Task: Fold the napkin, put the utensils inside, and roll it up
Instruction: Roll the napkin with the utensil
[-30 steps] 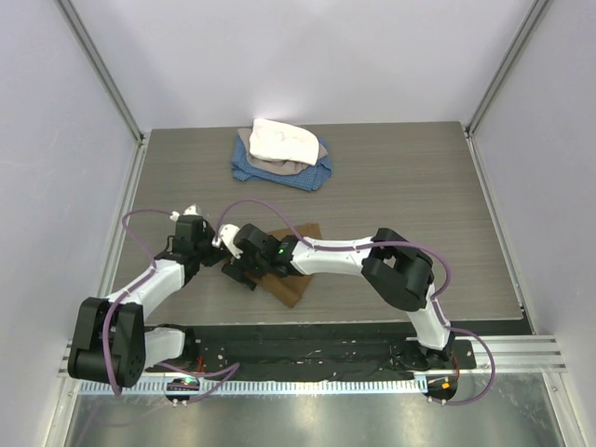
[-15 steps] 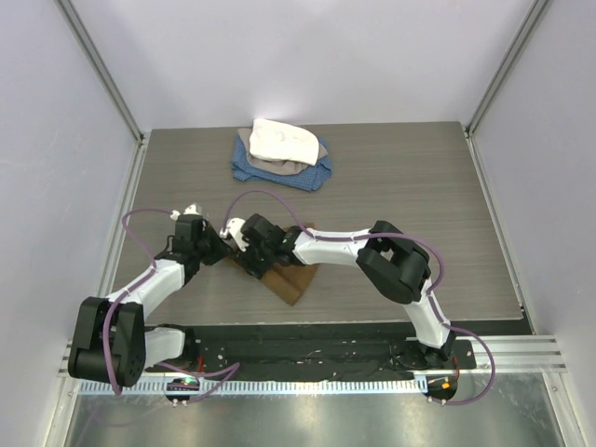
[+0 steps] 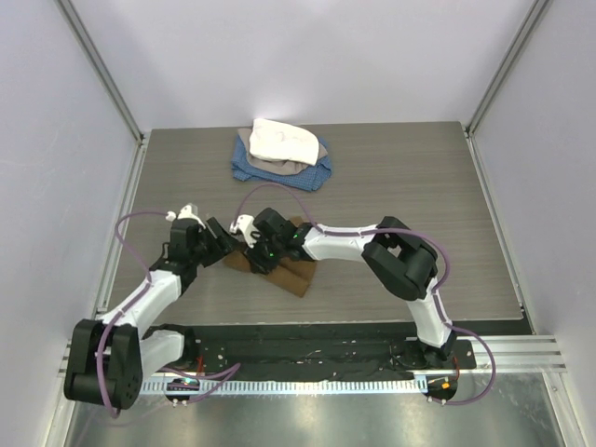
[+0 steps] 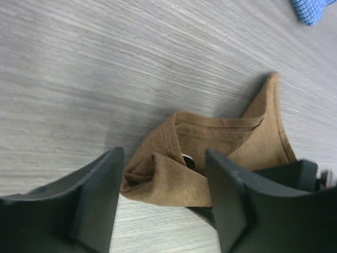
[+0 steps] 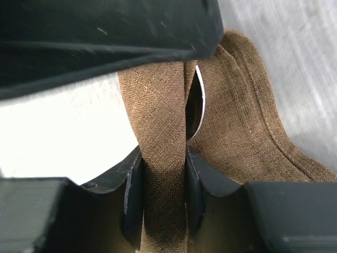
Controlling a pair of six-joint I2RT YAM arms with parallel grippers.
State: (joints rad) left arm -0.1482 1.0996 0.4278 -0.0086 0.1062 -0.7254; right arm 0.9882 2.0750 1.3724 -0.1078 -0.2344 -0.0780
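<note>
The tan-brown napkin (image 3: 291, 270) lies bunched and partly folded on the table between the two arms. In the left wrist view the napkin (image 4: 221, 142) shows a folded end, and the spoon's shiny bowl (image 4: 188, 161) peeks out of that fold. My left gripper (image 3: 223, 246) stands open just left of the napkin, its fingers either side of the folded end without touching it. My right gripper (image 3: 257, 255) is shut on a raised band of the napkin (image 5: 160, 132). The spoon's silver rim (image 5: 199, 100) shows just beyond the pads (image 5: 132, 200). The spoon's handle is hidden.
A pile of cloths (image 3: 281, 152), white on top of blue, sits at the back of the table. A corner of the blue cloth (image 4: 316, 9) shows in the left wrist view. Metal frame posts stand at both back corners.
The left gripper opened, staying about where it was. The right gripper closed on a fold of the napkin.
</note>
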